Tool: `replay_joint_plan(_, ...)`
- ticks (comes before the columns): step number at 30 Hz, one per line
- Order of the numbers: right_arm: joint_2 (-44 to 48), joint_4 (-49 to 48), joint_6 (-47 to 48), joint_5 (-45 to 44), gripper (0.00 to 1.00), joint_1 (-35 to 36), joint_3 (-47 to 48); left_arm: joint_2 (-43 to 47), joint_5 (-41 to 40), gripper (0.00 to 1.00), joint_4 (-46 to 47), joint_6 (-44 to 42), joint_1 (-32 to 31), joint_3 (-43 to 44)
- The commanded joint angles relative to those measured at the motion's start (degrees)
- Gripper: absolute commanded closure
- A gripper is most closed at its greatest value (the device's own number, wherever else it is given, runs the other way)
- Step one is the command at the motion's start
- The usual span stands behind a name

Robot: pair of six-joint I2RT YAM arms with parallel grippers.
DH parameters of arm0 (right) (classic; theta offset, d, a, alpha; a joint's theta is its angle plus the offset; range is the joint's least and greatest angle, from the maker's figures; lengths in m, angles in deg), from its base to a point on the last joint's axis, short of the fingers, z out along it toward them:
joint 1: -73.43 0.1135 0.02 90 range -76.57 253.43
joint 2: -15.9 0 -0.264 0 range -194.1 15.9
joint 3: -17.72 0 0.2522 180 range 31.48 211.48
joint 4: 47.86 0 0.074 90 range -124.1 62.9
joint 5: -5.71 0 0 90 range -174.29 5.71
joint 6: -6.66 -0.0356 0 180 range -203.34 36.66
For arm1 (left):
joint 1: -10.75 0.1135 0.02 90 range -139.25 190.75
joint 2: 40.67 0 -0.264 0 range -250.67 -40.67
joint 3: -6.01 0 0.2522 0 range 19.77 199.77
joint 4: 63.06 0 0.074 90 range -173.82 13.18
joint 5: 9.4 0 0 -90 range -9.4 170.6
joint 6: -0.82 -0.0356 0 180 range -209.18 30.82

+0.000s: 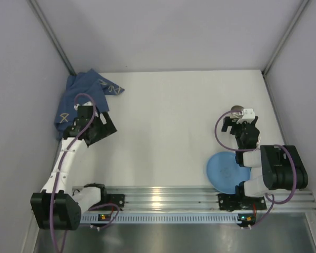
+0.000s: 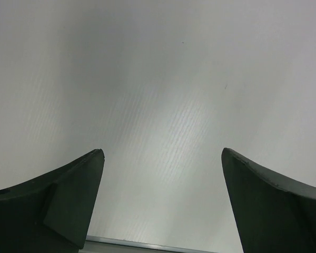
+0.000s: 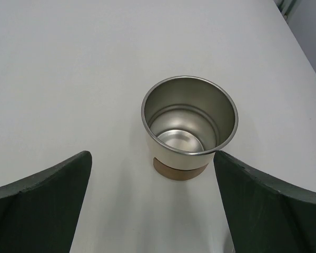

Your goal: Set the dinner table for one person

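Note:
The white dinner table (image 1: 168, 116) fills the top view. A steel cup (image 3: 189, 124) with a brown base stands upright and empty at the far right of the table (image 1: 236, 110). My right gripper (image 3: 151, 155) is open and empty, with the cup just ahead of its fingertips and not touching them; it sits right in front of the cup in the top view (image 1: 241, 122). A round blue plate (image 1: 226, 171) lies near the right arm's base, partly hidden by the arm. My left gripper (image 2: 162, 153) is open and empty over bare table (image 1: 106, 129), beside a dark blue patterned cloth (image 1: 81, 97).
The cloth lies crumpled at the far left against the side wall. Grey walls enclose the table on three sides. A metal rail (image 1: 163, 197) with both arm bases runs along the near edge.

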Motion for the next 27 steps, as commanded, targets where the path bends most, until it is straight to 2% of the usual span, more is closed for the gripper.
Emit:
replay_joint_plan(1,0.14,-2.83,-0.59,0.30,0.00,0.33,1.44,-0.81,-8.17,0.02,-3.55,2.40,-0.02,4.37)
replay_joint_plan(4,0.14,-2.74,-0.59,0.30,0.00,0.33,1.44,-3.01,-12.65,0.02,-4.17,3.19,0.16,5.78)
replay_joint_plan(7,0.14,-2.83,-0.59,0.30,0.00,0.33,1.44,-5.82,-12.67,0.02,-1.10,2.14,0.16,5.25)
replay_joint_plan(13,0.14,-2.74,-0.59,0.21,0.00,0.33,1.53,-17.60,-15.04,0.02,0.14,1.70,0.16,8.14)
replay_joint_plan(18,0.14,-2.57,-1.03,-1.53,0.00,0.33,1.53,-28.04,-20.39,0.02,-1.09,-0.33,0.51,17.09)
replay_joint_plan(22,0.23,-1.96,-0.95,-3.39,0.00,0.68,1.88,-36.93,-18.38,0.02,0.58,0.99,0.95,24.66)
replay_joint_plan(23,0.32,-2.13,-0.95,-5.57,0.00,3.21,1.71,-38.68,-18.90,0.02,-0.12,1.43,0.95,28.85)
replay_joint_plan(24,0.75,-2.04,-1.55,-14.38,0.00,4.28,1.71,-41.14,-19.35,0.02,-0.73,2.04,0.95,31.07)
replay_joint_plan(26,6.09,9.15,-3.93,-21.38,0.00,5.25,5.55,-46.59,-18.48,0.02,-2.32,3.36,2.51,37.46)
replay_joint_plan(27,8.21,15.91,-3.93,-21.41,0.00,5.26,8.79,-47.92,-18.47,0.02,-2.58,3.72,2.62,39.25)
